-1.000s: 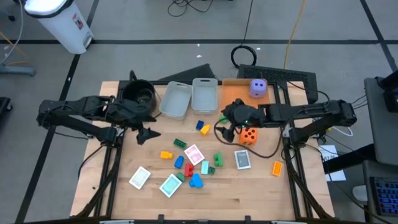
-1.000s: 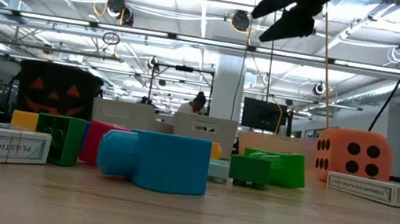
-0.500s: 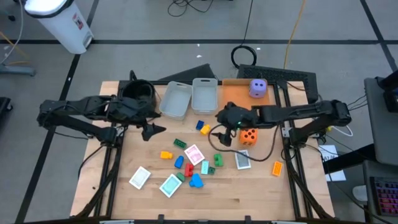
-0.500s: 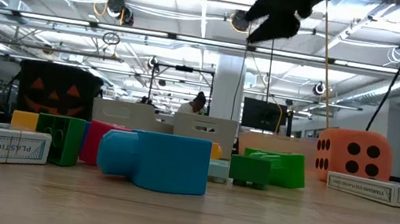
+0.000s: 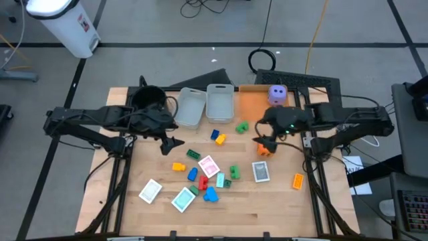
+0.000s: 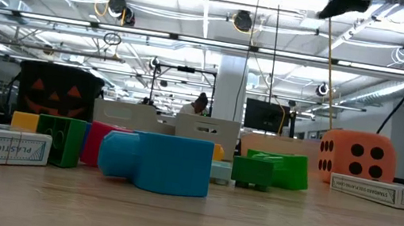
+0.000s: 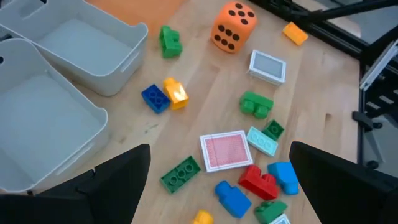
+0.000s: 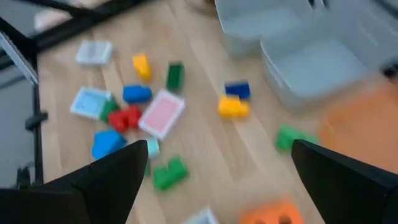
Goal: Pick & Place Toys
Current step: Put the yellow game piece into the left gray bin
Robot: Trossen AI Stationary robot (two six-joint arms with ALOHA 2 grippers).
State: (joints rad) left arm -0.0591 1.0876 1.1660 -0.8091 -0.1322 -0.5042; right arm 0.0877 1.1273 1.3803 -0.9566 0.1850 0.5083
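Hanging above the bench [image 5: 281,207] at about eleven o'clock from the toy cluster, the left pincer [image 5: 172,142] has its fingers spread apart and grips nothing; bare wood lies under it. Behind it, at the bench's ten o'clock corner, sits the black pot [image 5: 148,99], with two clear bins [image 5: 189,107] side by side near the twelve o'clock edge.

At the bench's seven o'clock lie two playing cards, one near the left edge [image 5: 150,191] and a teal one [image 5: 182,199] beside it. The main cluster fills the middle: an orange block [image 5: 178,167], a green flat block [image 5: 193,154], a pink card [image 5: 208,165], red [image 5: 202,182] and blue blocks [image 5: 211,195], and green blocks [image 5: 234,172] at its three o'clock side. A blue block [image 5: 215,134] and a yellow one [image 5: 221,139] touch just in front of the bins, with a lone green block [image 5: 241,126] beside the orange tray [image 5: 253,102].

A purple die [image 5: 277,94] rests on that tray at twelve o'clock. The right pincer [image 5: 263,140], fingers wide apart and empty, hovers right over the orange die [image 5: 263,148], hiding part of it. A card [image 5: 261,171] lies just nearer, and a single orange block [image 5: 297,179] sits close to the three o'clock edge. The strip along the six o'clock edge is open wood.
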